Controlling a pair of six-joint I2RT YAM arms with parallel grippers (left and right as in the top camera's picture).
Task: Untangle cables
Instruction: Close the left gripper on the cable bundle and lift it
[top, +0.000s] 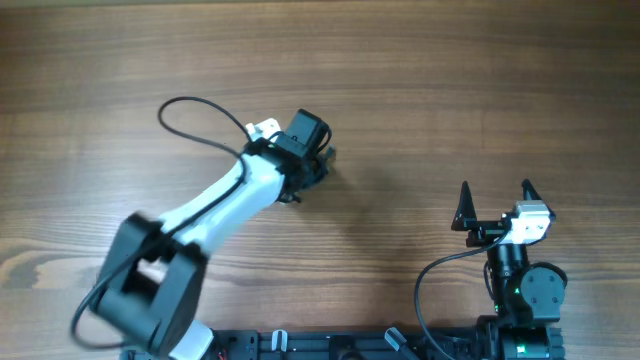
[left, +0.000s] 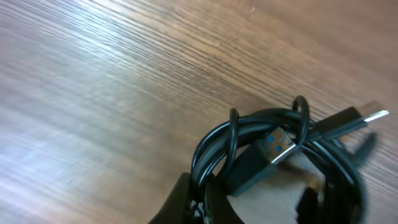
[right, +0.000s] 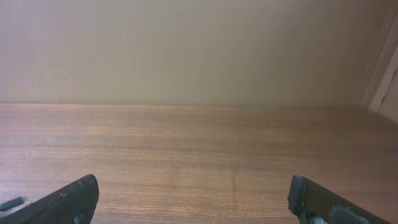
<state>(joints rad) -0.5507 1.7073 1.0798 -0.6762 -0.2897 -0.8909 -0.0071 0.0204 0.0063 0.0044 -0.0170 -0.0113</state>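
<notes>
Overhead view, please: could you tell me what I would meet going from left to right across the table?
Left arm's black joint housing → left gripper, shut on the cables → right gripper, open.

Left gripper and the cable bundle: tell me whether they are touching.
Touching. The left wrist view shows the left gripper shut on the cable bundle, its dark fingers pinching the coil's near loop at the bottom edge.
</notes>
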